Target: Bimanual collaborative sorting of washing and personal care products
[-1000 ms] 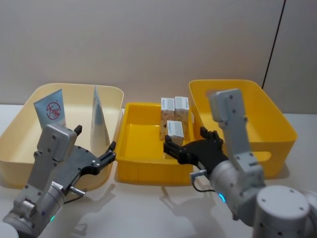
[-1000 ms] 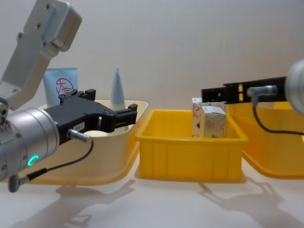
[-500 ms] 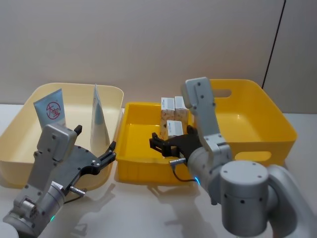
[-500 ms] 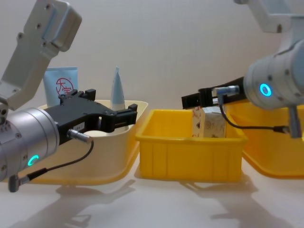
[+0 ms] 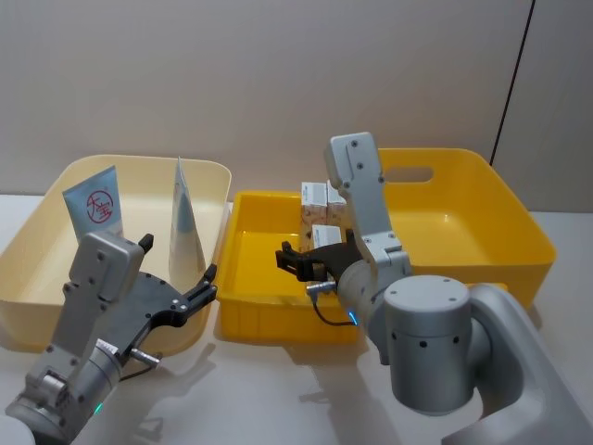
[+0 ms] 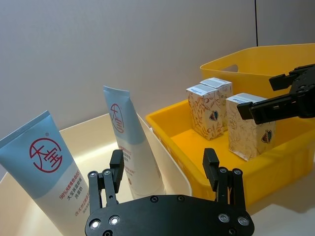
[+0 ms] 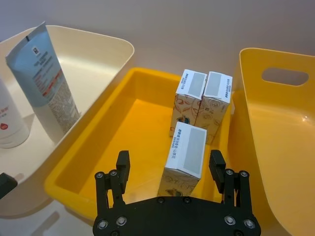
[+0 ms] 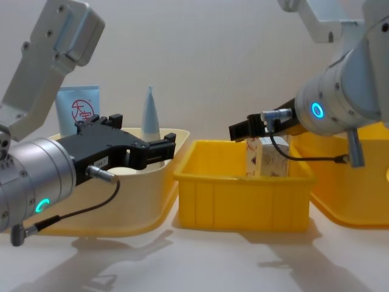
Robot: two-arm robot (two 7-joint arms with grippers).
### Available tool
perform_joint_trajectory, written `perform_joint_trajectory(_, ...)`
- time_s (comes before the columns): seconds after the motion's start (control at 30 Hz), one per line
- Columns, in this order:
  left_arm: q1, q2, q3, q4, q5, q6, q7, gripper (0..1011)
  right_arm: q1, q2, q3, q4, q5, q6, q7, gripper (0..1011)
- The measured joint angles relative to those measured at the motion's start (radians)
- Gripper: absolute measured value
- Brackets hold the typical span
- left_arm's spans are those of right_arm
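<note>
The right tool (image 7: 170, 166) hovers over the small yellow tray (image 5: 243, 313) in the middle of the table (image 5: 278, 399), its two fingers spread wide. The nearest cream carton (image 7: 186, 147) stands upright in the tray just ahead of the tool and in line with the gap between its fingers, near its top edge; whether a finger touches it cannot be told. A second carton (image 7: 189, 98) and a third carton (image 7: 215, 101) stand side by side, touching, against the tray's far wall. The left tool (image 6: 163, 167) hangs over the near rim of the cream tub (image 5: 218, 171), also spread and holding nothing. Beyond it, a first squeeze tube (image 6: 47, 164) and a second squeeze tube (image 6: 130, 142) stand upright inside that tub, apart from each other. The large yellow tub (image 5: 523, 218) sits to the right of the tray.
</note>
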Motion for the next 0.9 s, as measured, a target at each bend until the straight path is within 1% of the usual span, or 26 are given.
perform_joint_trajectory(0.3, 0.000, 0.000, 0.000, 0.000, 0.000, 0.000, 0.000, 1000, 0.013, -0.016, 0.027, 0.029, -0.007, 0.019, -0.019, 1001)
perform_joint_trajectory(0.5, 0.000, 0.000, 0.000, 0.000, 0.000, 0.000, 0.000, 1000, 0.019, -0.023, 0.041, 0.046, -0.008, 0.022, -0.020, 1001)
perform_joint_trajectory(0.9, 0.000, 0.000, 0.000, 0.000, 0.000, 0.000, 0.000, 1000, 0.051, -0.049, 0.054, 0.098, 0.005, 0.016, 0.002, 1001)
